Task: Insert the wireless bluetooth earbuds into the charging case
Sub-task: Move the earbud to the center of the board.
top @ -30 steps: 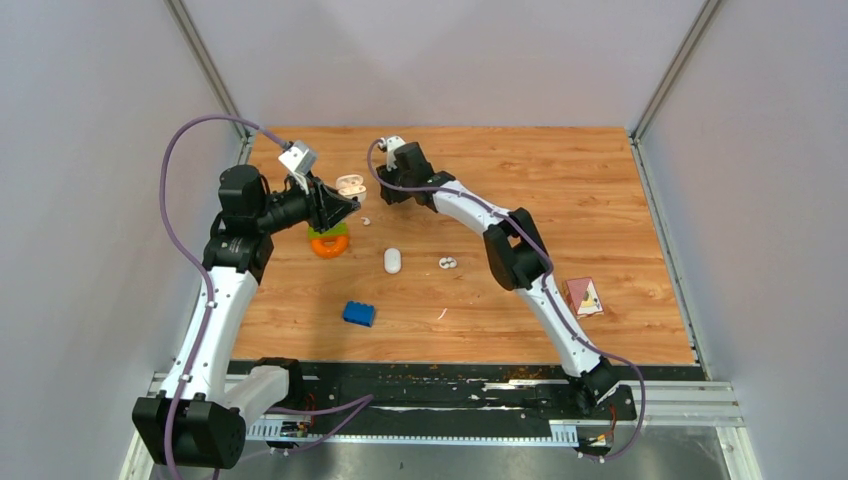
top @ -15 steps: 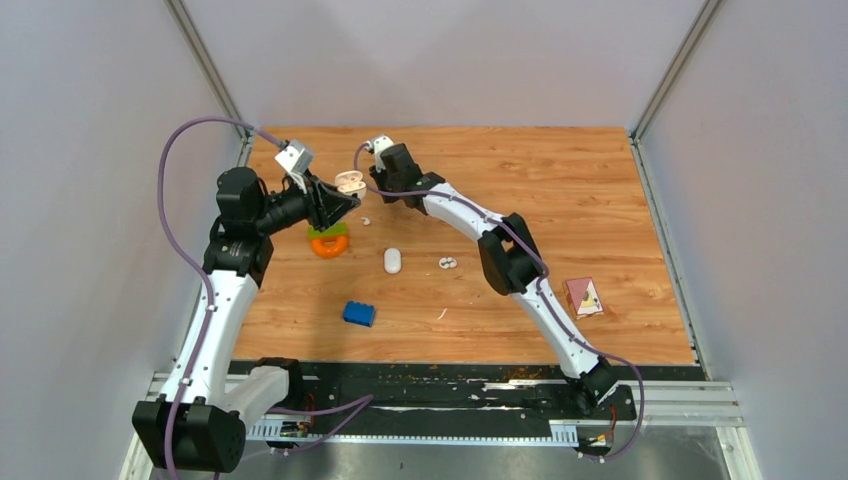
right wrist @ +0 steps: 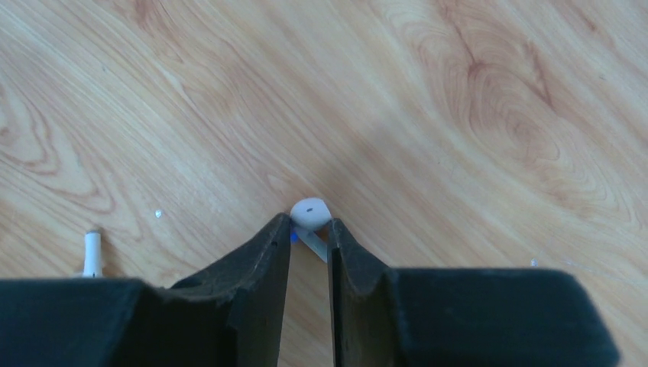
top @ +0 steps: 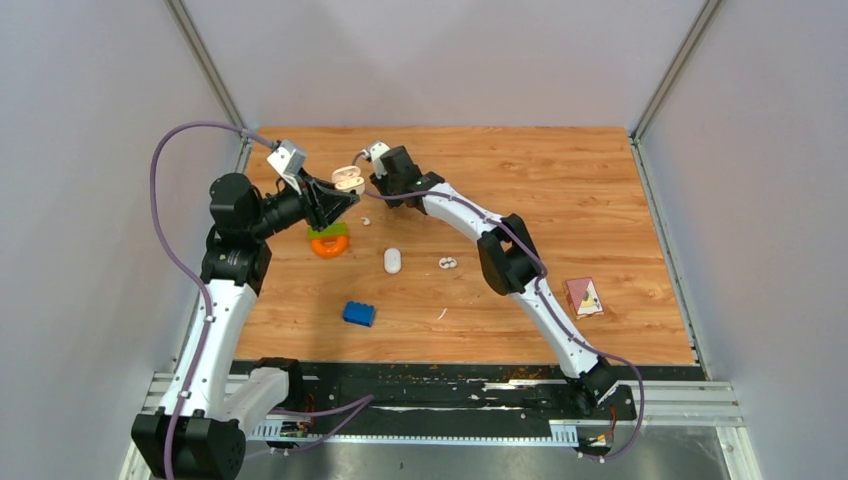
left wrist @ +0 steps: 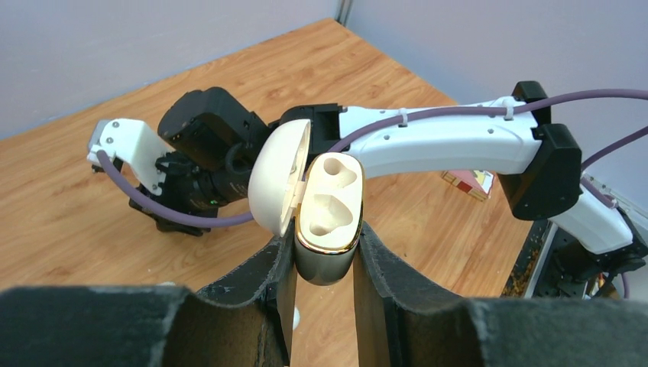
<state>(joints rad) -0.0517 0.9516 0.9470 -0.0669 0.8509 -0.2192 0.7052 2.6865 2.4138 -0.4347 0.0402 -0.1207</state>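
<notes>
My left gripper (left wrist: 325,252) is shut on the charging case (left wrist: 327,222), a cream case with a gold rim. It holds the case upright, lid swung open to the left, and both wells show empty. From above, the case (top: 348,180) hangs over the table's back left, with the right wrist just to its right. My right gripper (right wrist: 309,229) points down at the wood and is closing on a tiny white earbud (right wrist: 309,212); the head sticks out past the fingertips and the stem lies between them. Another earbud's stem (right wrist: 92,256) lies on the table to the left.
An orange ring with a green piece (top: 329,240) sits under the left gripper. A white oval object (top: 392,260), a small white piece (top: 447,263) and a blue brick (top: 359,313) lie mid-table. A red card (top: 584,296) lies at the right.
The right wrist has moved left, closer to the case. The left arm has drawn slightly left and to the front, still holding the case.
</notes>
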